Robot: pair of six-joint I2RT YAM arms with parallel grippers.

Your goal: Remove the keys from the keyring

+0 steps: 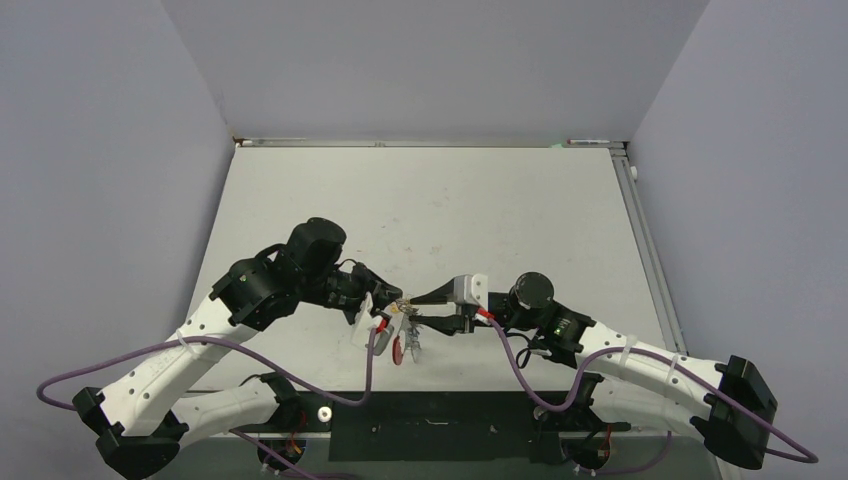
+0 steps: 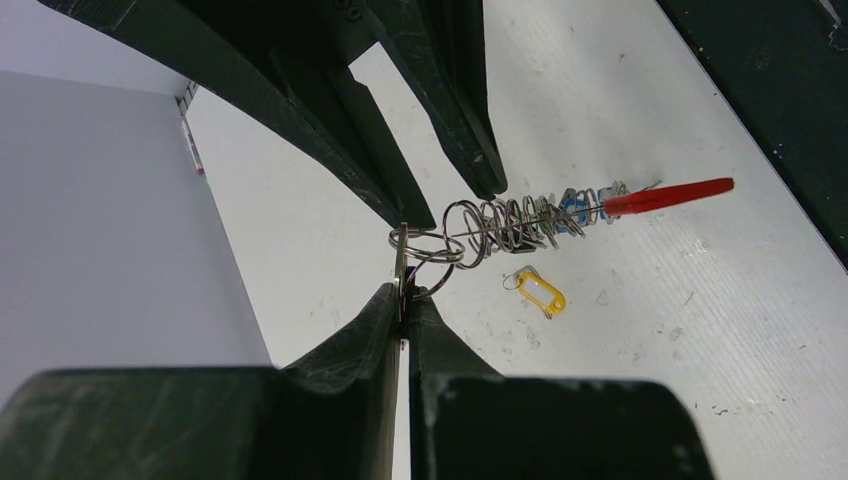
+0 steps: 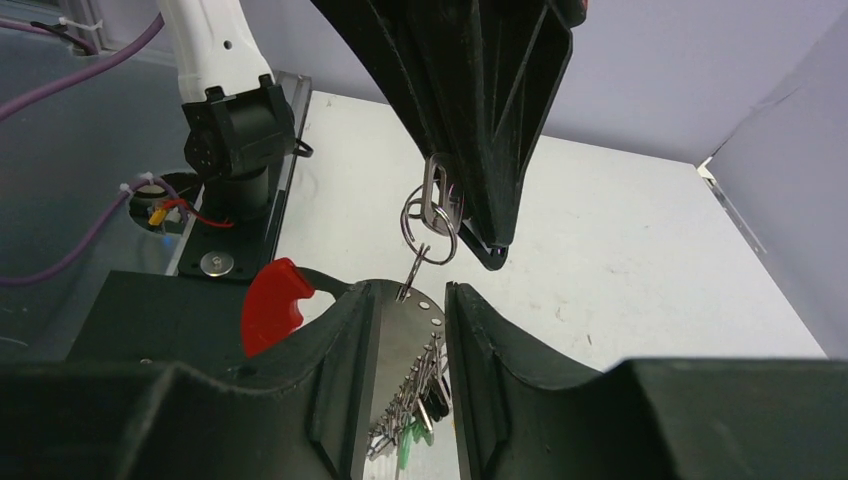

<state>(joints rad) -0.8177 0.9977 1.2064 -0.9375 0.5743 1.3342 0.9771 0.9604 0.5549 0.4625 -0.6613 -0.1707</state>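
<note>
**Item 1, left gripper [image 2: 403,300].** I log its fingers as pressed together, pinching a split ring [image 2: 402,262] by its edge. It is held above the counter [image 1: 450,210], near the front edge and a little left of centre.

**Item 2, split ring.** A short wire link joins it to a hole at the tip of the keyring. The wrist views show no key blade hanging from it.

**Item 3, the keyring [image 3: 400,350].** It is in the air, spanning the gap between the two grippers. The grey strip lies flat between the right fingers. The red crescent [image 3: 270,305] juts out beside the right gripper's left finger.

**Item 4, the keys [image 3: 408,430].** They are bunched on the strip and hang beneath it. I can see one green head and one dark one. From the left wrist, their wire rings crowd along the strip with a blue head among them.

**Item 5, yellow key tag [image 2: 540,292].** It lies alone on the counter below the keyring, not touching it.

**Item 6, right gripper [image 3: 410,292].** Its fingers are part open on either side of the grey strip, not yet clamping it. Its tips sit just beside the left gripper's tips.
</note>
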